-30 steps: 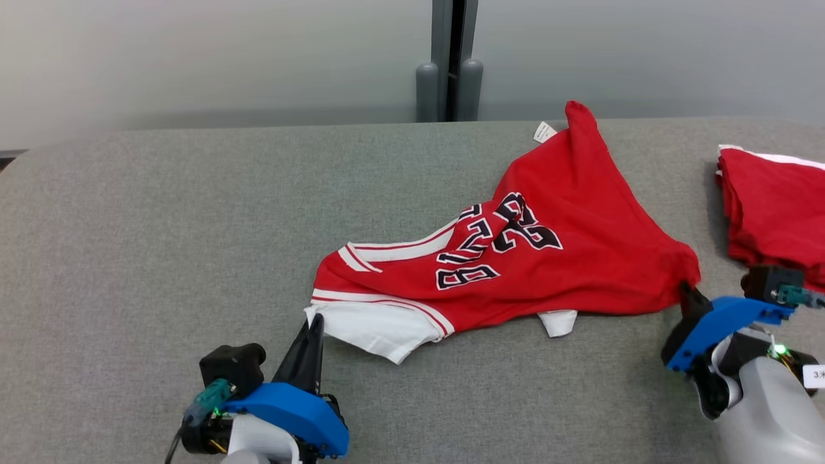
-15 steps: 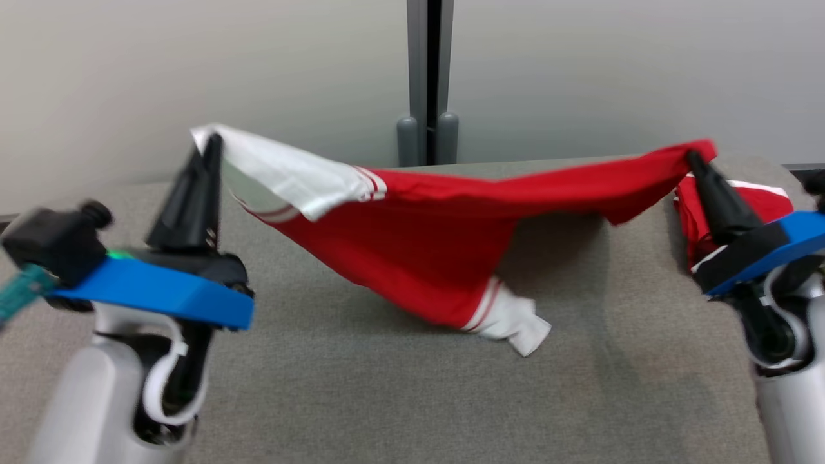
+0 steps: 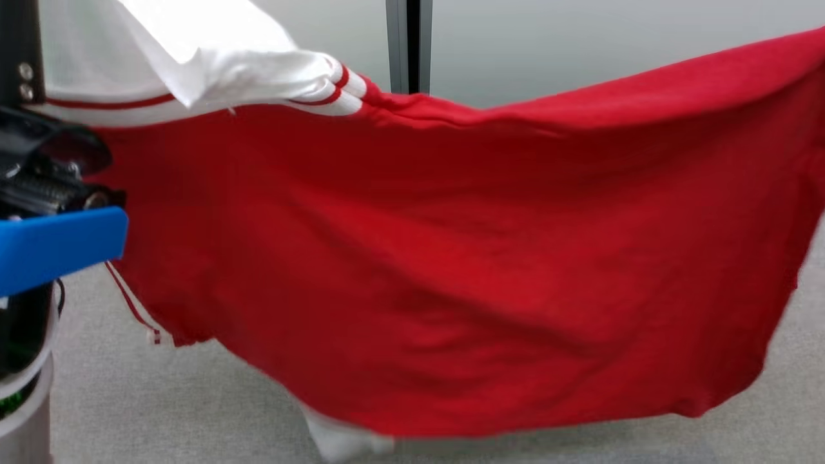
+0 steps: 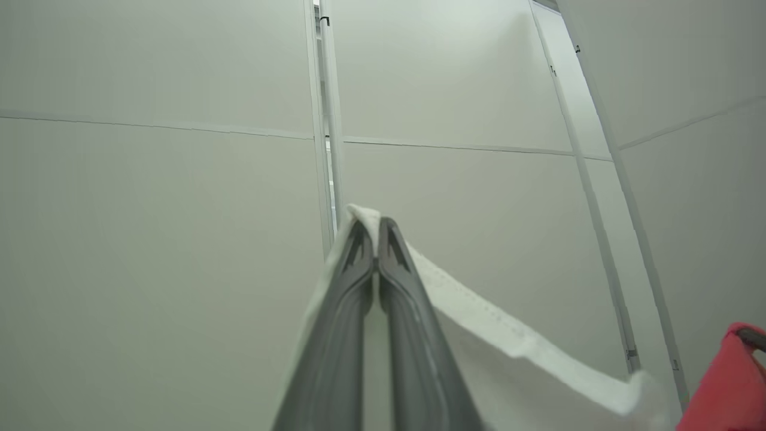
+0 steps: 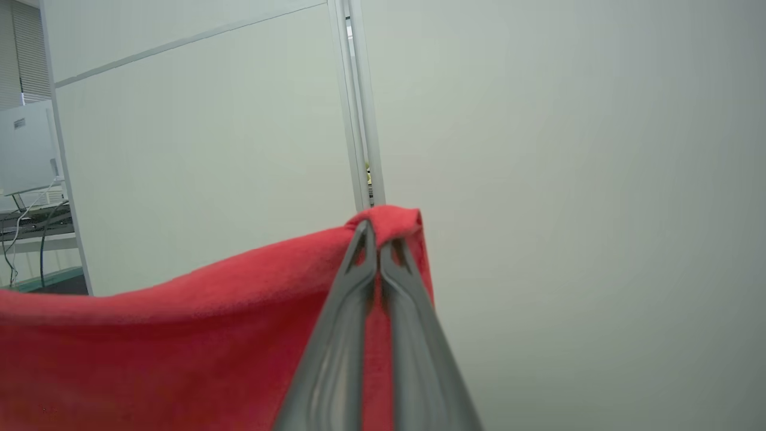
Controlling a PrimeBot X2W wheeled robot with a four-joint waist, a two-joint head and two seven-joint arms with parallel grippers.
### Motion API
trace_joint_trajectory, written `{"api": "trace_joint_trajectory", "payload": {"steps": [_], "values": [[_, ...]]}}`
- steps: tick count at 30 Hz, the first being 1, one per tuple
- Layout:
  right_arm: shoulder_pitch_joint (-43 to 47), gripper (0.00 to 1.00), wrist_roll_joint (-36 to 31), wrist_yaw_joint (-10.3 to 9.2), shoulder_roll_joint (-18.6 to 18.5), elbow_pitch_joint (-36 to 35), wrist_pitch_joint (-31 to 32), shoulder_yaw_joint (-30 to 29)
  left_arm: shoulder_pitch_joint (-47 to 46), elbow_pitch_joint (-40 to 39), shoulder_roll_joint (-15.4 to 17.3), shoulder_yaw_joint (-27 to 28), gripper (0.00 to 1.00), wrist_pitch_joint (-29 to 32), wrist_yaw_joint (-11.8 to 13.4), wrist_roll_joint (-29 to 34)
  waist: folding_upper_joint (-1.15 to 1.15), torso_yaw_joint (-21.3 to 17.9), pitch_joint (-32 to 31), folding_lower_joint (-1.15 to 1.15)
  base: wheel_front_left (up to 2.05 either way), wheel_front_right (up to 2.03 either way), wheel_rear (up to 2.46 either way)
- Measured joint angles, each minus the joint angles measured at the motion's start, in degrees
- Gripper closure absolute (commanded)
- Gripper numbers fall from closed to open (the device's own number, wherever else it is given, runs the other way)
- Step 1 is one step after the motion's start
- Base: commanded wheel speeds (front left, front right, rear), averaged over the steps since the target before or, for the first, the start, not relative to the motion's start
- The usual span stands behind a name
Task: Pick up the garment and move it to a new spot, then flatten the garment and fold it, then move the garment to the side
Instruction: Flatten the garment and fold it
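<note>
Pale wall panels (image 4: pixel 149 239) back the scene. The left fingers (image 4: pixel 353 299) are clenched on a white corner of the garment (image 3: pixel 451 290), and the right fingers (image 5: pixel 353 299) on a red one. Between them it hangs as a sheet over the grey counter (image 3: pixel 161 399), its lowest bit perhaps brushing it; blur hides that. It looks like light, limp, stretchy cloth that will sag and swing, so corner pinches at the fingertips suit it.

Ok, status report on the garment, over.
Left tool shut on garment, white edge. Right tool shut on red corner. Garment hangs spread between, above grey table.
</note>
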Motion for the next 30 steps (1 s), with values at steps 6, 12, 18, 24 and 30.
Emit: {"api": "trace_joint_trajectory", "payload": {"steps": [6,12,18,24,30], "values": [[-3.3,1.0,-5.0,-0.01,0.5,-1.8,2.6,-0.4,-8.1,3.6,1.2,-2.8,1.0,1.6,-1.9,2.3,0.0,-0.6,5.8,0.01,0.0,0.0,0.0],[-14.7,1.0,-9.5,0.0,1.2,7.2,-1.4,1.7,-18.4,13.9,1.5,-3.7,1.0,-0.4,-4.2,4.8,0.0,-1.8,14.4,0.02,0.0,0.0,0.0],[-33.7,1.0,-17.3,0.0,0.9,22.1,-7.9,3.5,-36.0,28.3,1.9,-7.0,1.0,-4.2,-6.7,11.4,0.0,-1.4,21.9,0.03,0.0,0.0,0.0],[-46.8,1.0,-26.5,0.0,1.3,37.1,-13.4,5.4,-49.3,42.2,-2.3,-9.3,1.0,-11.0,-6.8,14.8,0.0,0.9,25.8,0.03,0.0,0.0,0.0],[-50.1,1.0,-34.7,0.0,2.4,49.8,-19.9,5.9,-48.9,49.6,-6.1,-12.3,1.0,-15.9,-7.3,14.5,0.0,3.1,29.5,0.03,0.0,0.0,0.0]]}}
